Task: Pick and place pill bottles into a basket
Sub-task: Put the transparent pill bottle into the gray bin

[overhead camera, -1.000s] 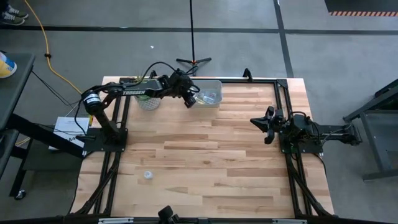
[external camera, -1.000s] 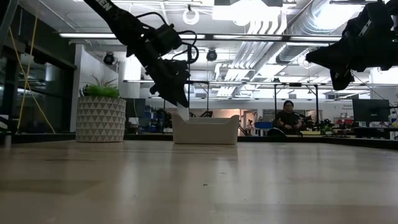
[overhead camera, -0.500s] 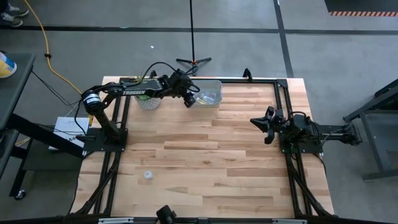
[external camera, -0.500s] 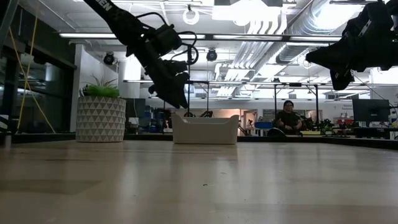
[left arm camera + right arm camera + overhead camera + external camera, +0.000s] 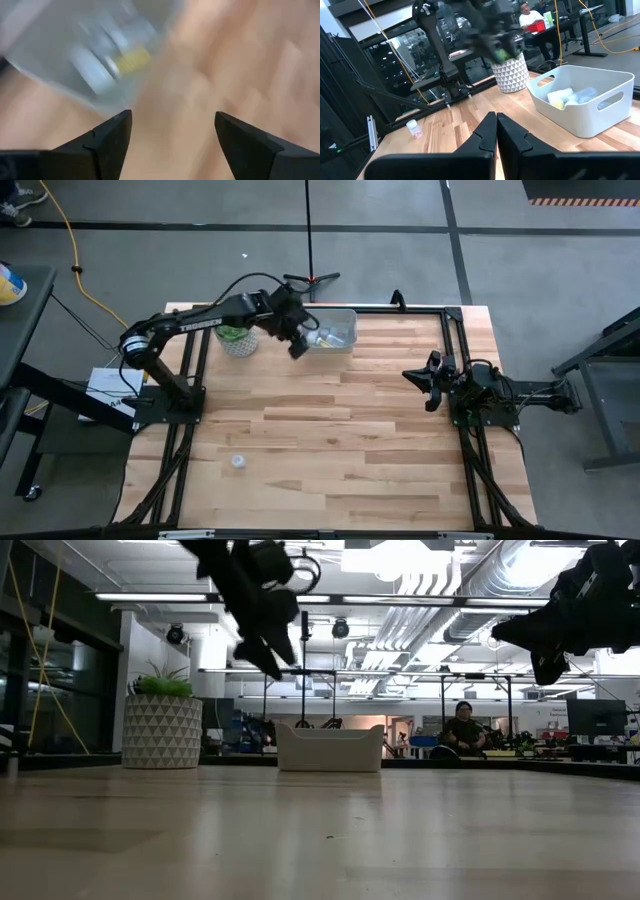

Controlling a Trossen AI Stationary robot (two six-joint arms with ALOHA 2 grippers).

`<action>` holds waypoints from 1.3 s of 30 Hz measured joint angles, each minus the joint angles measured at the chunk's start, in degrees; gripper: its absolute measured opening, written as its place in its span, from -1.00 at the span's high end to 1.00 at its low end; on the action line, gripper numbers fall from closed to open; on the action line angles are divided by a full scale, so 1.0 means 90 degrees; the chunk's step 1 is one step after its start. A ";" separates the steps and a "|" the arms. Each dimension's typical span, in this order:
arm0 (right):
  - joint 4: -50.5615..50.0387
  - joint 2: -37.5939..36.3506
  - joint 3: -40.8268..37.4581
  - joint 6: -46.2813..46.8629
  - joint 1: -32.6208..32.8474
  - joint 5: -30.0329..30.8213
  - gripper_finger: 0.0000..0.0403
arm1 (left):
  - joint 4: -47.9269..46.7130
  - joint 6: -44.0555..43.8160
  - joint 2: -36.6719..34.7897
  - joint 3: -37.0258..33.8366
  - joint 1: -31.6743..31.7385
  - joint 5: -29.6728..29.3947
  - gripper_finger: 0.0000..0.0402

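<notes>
High view coverage showed the table [image 5: 330, 430] with the basket [image 5: 340, 315] set at its far edge, just beside a potted plant [image 5: 236, 338]. Several bottles [image 5: 565, 96], white with one yellowish, were seen lying inside the basket, so most of the task was judged done. One bottle [image 5: 238, 461] was left standing on the bare wood near the front left corner, well apart from the basket, and was judged the last to be fetched.

The left arm was stretched across the far edge, its gripper [image 5: 297, 348] raised above the table just beside the basket's left end. Its fingers [image 5: 112, 137] were spread apart with nothing between them. The right gripper [image 5: 432, 392] was parked near the right edge, its fingers pressed together on nothing.

Compared with a second earlier, the left gripper had been lifted higher in the low view and drawn slightly back from the basket's rim; a pale object seen at its tip then was gone. The right arm and the lone bottle had not been moved.
</notes>
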 joint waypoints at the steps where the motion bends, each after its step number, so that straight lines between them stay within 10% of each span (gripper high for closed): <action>1: 0.0000 -0.0001 0.0000 0.0000 0.0002 0.0000 0.99 | -0.0548 -0.0058 -0.0020 0.0208 -0.0109 0.0171 -0.56; 14: -0.0012 0.0000 -0.0007 0.0002 0.0000 -0.0236 0.98 | -0.4385 -0.3182 0.0056 0.0903 -0.2546 0.0442 -0.41; 39: -0.0019 -0.0001 -0.0010 -0.0049 0.0001 -0.0695 0.99 | -0.2491 -0.7559 0.0062 -0.1492 -0.5902 0.1276 -0.42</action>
